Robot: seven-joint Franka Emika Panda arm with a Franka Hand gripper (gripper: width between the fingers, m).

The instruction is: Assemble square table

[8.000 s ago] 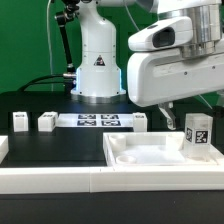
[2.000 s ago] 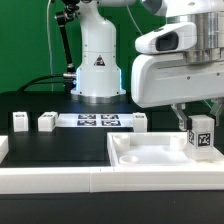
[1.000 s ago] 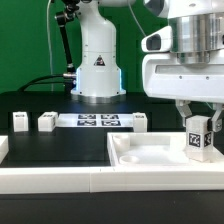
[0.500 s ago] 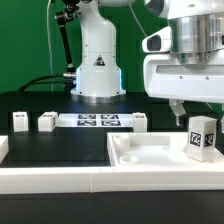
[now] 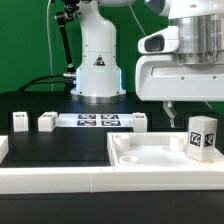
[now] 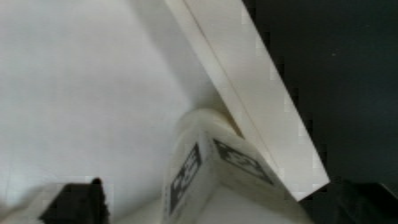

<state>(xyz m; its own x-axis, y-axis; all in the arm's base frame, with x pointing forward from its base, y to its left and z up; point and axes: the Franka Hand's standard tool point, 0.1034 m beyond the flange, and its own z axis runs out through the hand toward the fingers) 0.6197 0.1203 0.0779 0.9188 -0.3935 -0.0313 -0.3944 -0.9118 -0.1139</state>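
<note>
A: so where's everything now?
B: spare legs [image 5: 19, 121] far left on the bench [image 5: 60, 148]. The tagged leg [image 5: 202, 137] stands in the tabletop [image 5: 150, 160] right corner, just under the end effector [image 5: 186, 106]. It clamped that leg a second ago, now it's let go.

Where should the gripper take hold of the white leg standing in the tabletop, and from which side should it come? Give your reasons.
Probably its upper half, coming straight down from above. The leg stands nearly upright with flat, parallel sides free at the top. The raised rim of the tabletop runs close beside the leg's base, leaving little room for a sideways approach.
</note>
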